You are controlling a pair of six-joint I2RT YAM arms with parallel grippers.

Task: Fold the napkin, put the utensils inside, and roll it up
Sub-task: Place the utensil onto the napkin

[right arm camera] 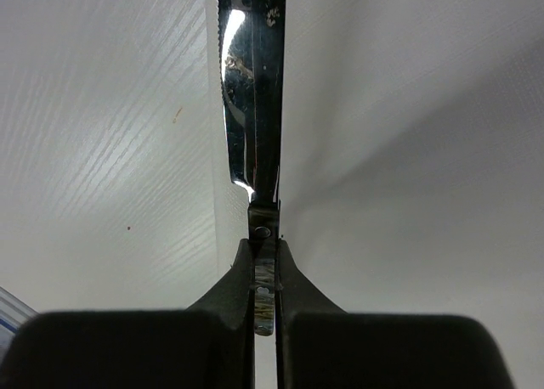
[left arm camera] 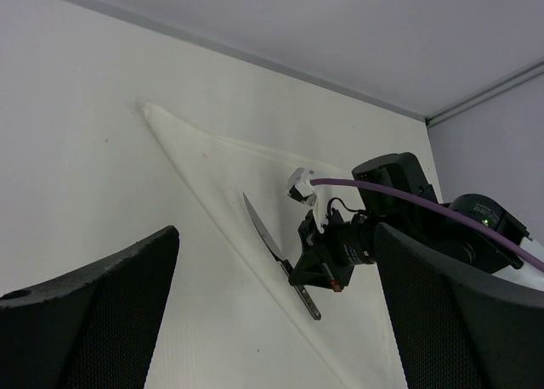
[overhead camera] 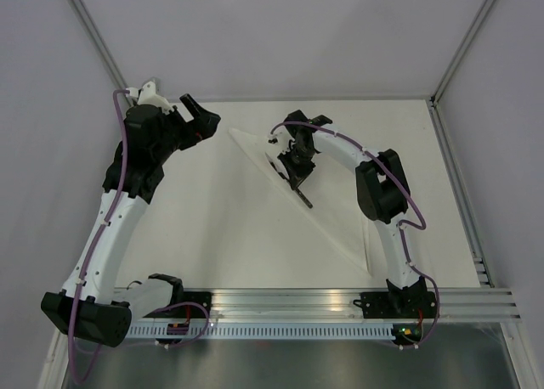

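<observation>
The white napkin (overhead camera: 340, 223) lies folded into a triangle on the table, its long edge running from far left to near right. The knife (overhead camera: 303, 200) runs along that long edge, silver blade (left arm camera: 259, 226) towards the far corner. My right gripper (overhead camera: 297, 178) is shut on the knife's dark handle (right arm camera: 264, 279), and the blade (right arm camera: 253, 100) sticks out ahead, with napkin (right arm camera: 408, 151) on its right. Whether the knife touches the cloth I cannot tell. My left gripper (overhead camera: 198, 120) stands open and empty at the far left, off the napkin (left arm camera: 225, 164), its dark fingers (left arm camera: 93, 321) wide apart.
Pale tabletop (overhead camera: 212, 228) lies bare left of the napkin. An aluminium rail (overhead camera: 297, 302) carrying both arm bases runs along the near edge. Grey walls with metal frame posts (overhead camera: 463, 41) close in the back and sides.
</observation>
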